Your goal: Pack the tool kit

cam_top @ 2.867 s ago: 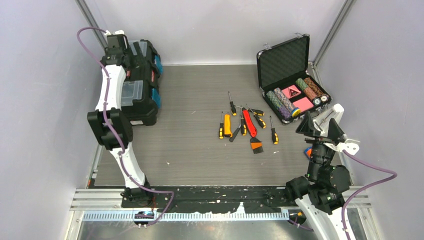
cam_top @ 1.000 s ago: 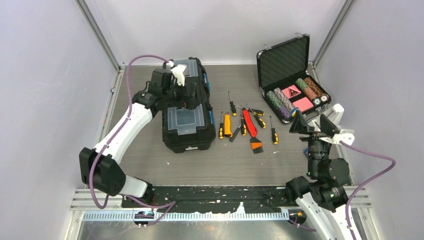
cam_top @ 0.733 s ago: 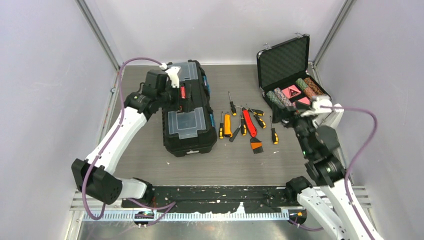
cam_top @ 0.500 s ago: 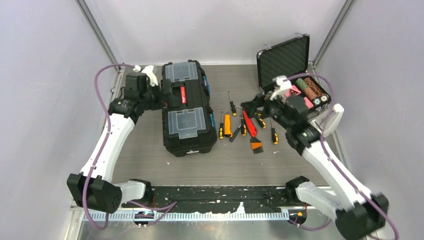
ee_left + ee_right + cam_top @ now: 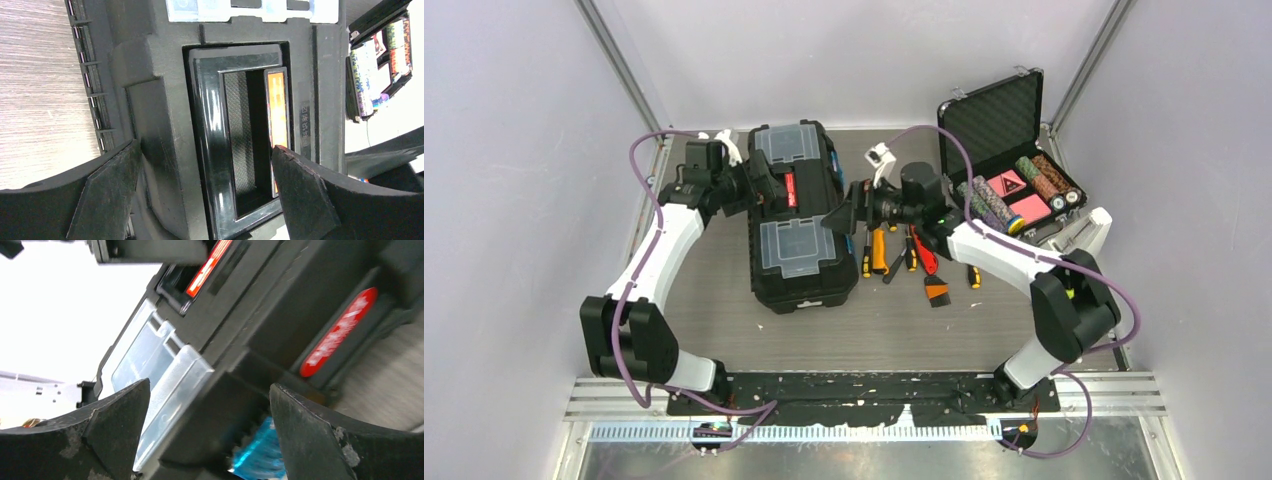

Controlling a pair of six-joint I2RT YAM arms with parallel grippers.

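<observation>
Fingers [image 5: 107,195] spread wide and empty on both our grippers: left gripper [image 5: 764,190] over the toolbox [image 5: 799,270] handle [image 5: 210,140], right gripper [image 5: 839,215] close by its right side. Toolbox lid shut; hand tools [image 5: 914,250] lie loose right of it. We judge packing not yet begun.

Large black plastic toolbox [image 5: 799,240]: occupies centre-left of grey tabletop [image 5: 874,330]. Yellow-black and red hand tools [image 5: 914,250]: crowd the strip just right of it. Open black foam-lined case [image 5: 1004,130]: far-right corner. Free passage: bare near strip.
</observation>
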